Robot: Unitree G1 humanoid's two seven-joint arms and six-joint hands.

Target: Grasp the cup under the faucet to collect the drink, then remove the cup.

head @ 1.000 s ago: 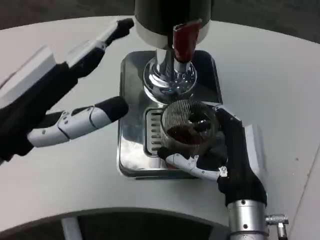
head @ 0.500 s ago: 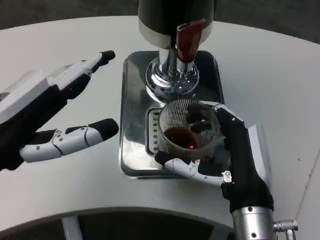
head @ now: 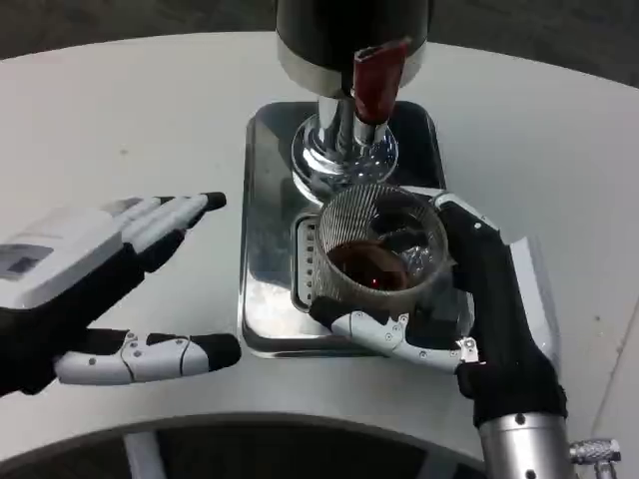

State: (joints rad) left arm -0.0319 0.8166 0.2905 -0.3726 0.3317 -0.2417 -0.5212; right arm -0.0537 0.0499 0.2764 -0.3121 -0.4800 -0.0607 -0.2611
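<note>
Head view: left hand point(head: 95, 289) lower, farther from faucet point(head: 351, 90).

Ribbed clear glass cup point(head: 382, 261), glossy metal tray point(head: 268, 230)

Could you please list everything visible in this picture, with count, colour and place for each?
cup: one, clear ribbed glass holding dark drink, over the drip tray, below the faucet.
faucet: one, red handle on a chrome spout, top centre.
dispenser: one, dark body with chrome base, top centre.
drip tray: one, shiny steel, table centre.
table: one, white.
left hand: one, white and black, fingers apart, over the table left of the tray.
right hand: one, holds the cup.
</note>
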